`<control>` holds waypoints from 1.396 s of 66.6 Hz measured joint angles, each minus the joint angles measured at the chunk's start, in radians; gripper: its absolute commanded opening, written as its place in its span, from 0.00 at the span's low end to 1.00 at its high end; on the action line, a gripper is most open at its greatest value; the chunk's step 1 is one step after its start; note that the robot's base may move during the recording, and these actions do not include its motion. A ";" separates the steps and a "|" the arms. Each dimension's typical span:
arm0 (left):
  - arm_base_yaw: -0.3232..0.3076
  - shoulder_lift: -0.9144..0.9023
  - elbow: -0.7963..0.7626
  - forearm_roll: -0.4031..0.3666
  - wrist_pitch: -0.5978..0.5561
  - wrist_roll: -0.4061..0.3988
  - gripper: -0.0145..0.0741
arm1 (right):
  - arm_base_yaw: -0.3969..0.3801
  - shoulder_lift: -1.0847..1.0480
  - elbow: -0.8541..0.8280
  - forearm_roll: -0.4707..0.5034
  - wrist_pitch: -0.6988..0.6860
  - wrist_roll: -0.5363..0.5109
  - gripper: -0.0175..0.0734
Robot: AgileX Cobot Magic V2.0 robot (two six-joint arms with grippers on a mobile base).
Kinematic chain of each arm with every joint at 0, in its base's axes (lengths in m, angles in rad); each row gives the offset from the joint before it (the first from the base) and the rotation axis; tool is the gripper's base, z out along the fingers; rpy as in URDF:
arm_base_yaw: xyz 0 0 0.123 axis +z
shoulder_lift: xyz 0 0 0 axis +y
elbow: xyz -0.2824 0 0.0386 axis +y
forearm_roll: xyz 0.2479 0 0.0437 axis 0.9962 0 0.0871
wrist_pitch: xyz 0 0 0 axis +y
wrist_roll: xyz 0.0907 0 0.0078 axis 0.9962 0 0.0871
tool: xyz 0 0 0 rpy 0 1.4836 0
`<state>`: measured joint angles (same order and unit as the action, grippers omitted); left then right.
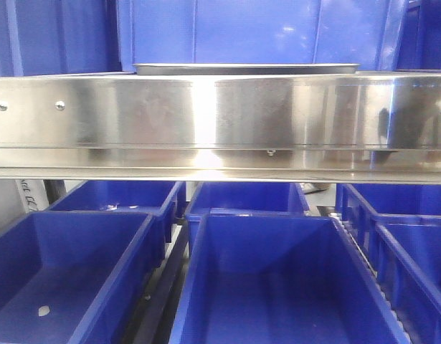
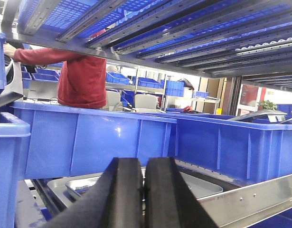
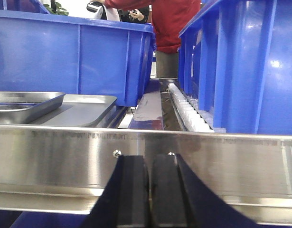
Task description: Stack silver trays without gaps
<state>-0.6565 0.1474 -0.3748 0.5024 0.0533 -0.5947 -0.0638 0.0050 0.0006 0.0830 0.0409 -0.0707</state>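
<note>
Silver trays (image 3: 77, 110) sit on the upper shelf, in front of a big blue bin (image 3: 72, 57) and just behind the shiny shelf rail (image 1: 220, 118). From the right wrist view, a smaller tray (image 3: 24, 105) lies tilted on the big flat one, with one edge raised, so they do not fit snugly yet. To do this step well, I think an arm should hold the top tray by its thin rim, keep it level, line up its corners with the tray below, and lower it slowly until the rims meet all round. The left gripper (image 2: 144, 190) has its two black fingers pressed together and holds nothing. The right gripper (image 3: 149, 190) is pressed together too, empty, low in front of the rail. The front view shows only a thin strip of tray rim (image 1: 245, 69) over the rail, so the tilt is hidden there. It does show the lower bins (image 1: 270, 279), which the wrist views miss. The left wrist view shows something lying in the tray (image 2: 84, 186), but I cannot tell what it is.
</note>
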 measured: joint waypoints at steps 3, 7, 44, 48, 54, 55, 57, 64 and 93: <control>0.000 0.000 0.000 0.000 0.000 0.000 0.18 | 0.000 0.000 0.000 0.000 0.000 0.000 0.17; 0.000 0.000 0.000 0.000 0.000 0.000 0.18 | 0.000 0.000 0.000 0.000 0.000 0.000 0.17; 0.107 -0.142 0.083 -0.140 0.329 0.222 0.18 | 0.000 0.000 0.000 0.000 0.000 0.000 0.17; 0.141 -0.142 0.114 -0.194 0.321 0.264 0.18 | 0.000 -0.002 0.000 0.000 0.000 0.000 0.17; 0.199 -0.142 0.178 -0.273 0.257 0.331 0.18 | 0.000 -0.002 0.000 0.000 0.000 0.000 0.17; 0.209 -0.142 0.190 -0.295 0.241 0.341 0.18 | 0.000 -0.002 0.000 0.000 0.000 0.000 0.17; 0.231 -0.142 0.221 -0.326 0.194 0.364 0.18 | 0.000 -0.002 0.000 -0.002 0.000 0.000 0.17; 0.322 -0.142 0.319 -0.440 0.040 0.449 0.18 | 0.000 -0.002 0.000 -0.002 0.000 0.000 0.17; 0.593 -0.142 0.376 -0.479 -0.069 0.495 0.18 | 0.000 -0.002 0.000 -0.002 0.000 0.000 0.17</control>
<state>-0.0630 0.0050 0.0008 0.0234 -0.0157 -0.0994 -0.0638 0.0028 0.0006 0.0810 0.0409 -0.0707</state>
